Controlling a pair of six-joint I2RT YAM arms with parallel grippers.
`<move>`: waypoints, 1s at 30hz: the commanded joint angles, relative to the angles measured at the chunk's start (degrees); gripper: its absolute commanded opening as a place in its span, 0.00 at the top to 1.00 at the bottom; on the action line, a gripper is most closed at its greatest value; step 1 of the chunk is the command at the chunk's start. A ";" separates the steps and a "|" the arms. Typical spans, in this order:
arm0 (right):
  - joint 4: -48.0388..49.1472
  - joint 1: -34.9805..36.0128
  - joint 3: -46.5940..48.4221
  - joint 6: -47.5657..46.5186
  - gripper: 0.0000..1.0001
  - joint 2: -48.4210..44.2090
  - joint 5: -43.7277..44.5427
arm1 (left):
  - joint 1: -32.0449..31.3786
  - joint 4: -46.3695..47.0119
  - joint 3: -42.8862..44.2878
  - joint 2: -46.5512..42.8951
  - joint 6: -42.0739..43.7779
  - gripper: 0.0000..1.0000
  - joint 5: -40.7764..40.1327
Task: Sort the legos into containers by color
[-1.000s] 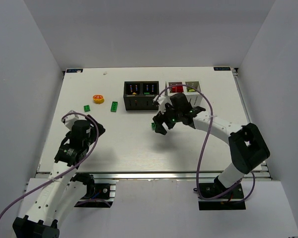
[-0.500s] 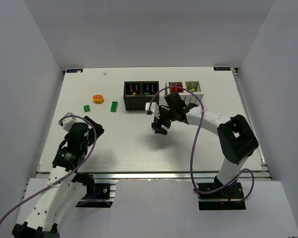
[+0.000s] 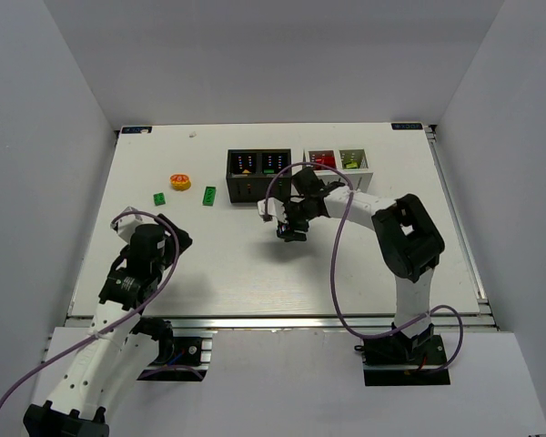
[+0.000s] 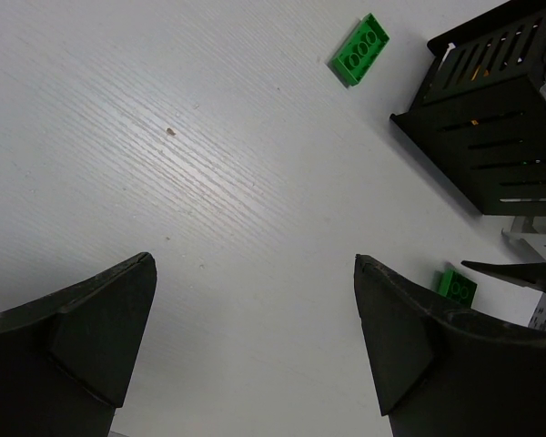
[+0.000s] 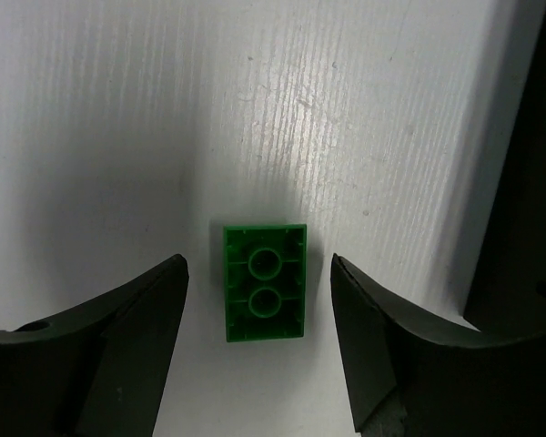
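Right wrist view: green brick (image 5: pixel 265 295) lies just beside the black container (image 5: pixel 528 164), its long axis parallel to the fingers of the right end effector (image 5: pixel 257 273), which stands open astride it without touching.

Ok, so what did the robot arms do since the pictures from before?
The right arm's elbow swung left, toward the table's middle; the right pincer shifted only slightly left. It hangs open around a green lego lying on the table, nothing grabbed or dropped. The left pincer, open, barely moved. The loose legos on the left, the black container and the white container stayed put.
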 commanded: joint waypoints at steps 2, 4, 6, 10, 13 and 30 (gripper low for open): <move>-3.92 0.09 4.12 -4.13 0.32 1.70 0.11 | 0.32 1.04 -0.27 0.09 0.45 0.02 0.03; -4.10 0.09 4.12 -4.39 0.36 2.14 0.19 | 0.32 1.21 -0.27 0.18 0.45 0.02 0.03; -4.62 0.01 4.29 -4.57 0.40 2.40 0.28 | 0.32 1.30 -0.44 0.35 0.45 0.02 -0.06; -5.51 0.09 4.12 -5.19 0.63 2.32 0.37 | 0.24 2.18 -0.53 0.88 0.63 0.02 0.20; -5.24 0.09 3.33 -5.27 0.82 0.65 0.37 | 0.24 2.71 -0.62 1.76 0.89 0.02 0.64; 4.68 -3.24 20.98 24.67 1.00 -8.06 -6.67 | 0.32 5.79 -1.85 2.99 1.77 0.02 2.58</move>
